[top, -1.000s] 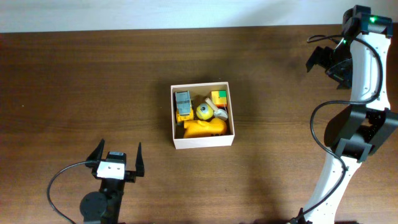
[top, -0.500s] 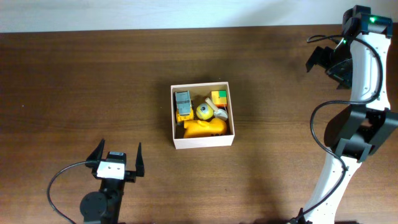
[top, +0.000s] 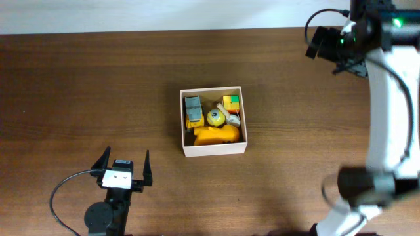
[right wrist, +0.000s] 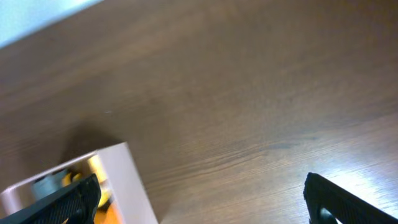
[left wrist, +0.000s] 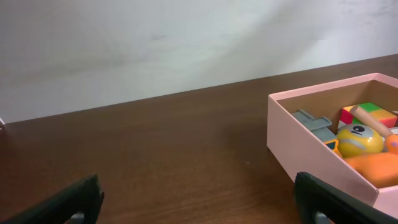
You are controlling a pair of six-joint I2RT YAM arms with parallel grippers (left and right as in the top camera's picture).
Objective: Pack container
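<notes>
The box is sitting mid-frame, up-right of the nearer left pincer; the right pincer is hanging farther off, both gaping empty.

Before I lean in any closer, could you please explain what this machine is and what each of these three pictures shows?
These are two robot arms at a brown wooden table. The overhead picture looks straight down: the left gripper sits near the bottom edge, and the right gripper is up by the far right corner. The other two pictures come from a camera on each wrist, so the dark shapes in their lower corners are that arm's own fingers. In the middle stands the container, a shallow white cardboard box. It has small toys inside: a yellow ball with a face, a grey-and-yellow toy vehicle, a multicoloured cube and an orange toy. Both grippers are open and hold nothing.
</notes>
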